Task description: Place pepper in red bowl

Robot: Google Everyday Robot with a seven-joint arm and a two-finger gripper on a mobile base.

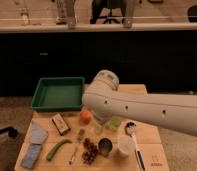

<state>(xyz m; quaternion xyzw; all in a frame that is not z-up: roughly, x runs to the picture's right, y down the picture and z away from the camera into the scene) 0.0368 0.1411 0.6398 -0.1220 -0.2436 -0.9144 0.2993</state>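
Note:
The pepper [58, 148] is long, slender and green. It lies near the front left of the wooden table [152, 137], between a blue cloth and a fork. My white arm [142, 107] reaches in from the right over the middle of the table, and its rounded end is above the orange item. My gripper is not in view; it is hidden by the arm or out of frame. No red bowl shows in this view.
A green tray [57, 93] sits at the back left. On the table are a round orange item [85, 116], a stubby yellow-green item [113, 122], a brown bar [60, 123], a blue cloth [34, 145], a fork [76, 146], dark grapes [89, 151], a can [106, 146], a white cup [124, 146] and a spoon [133, 137].

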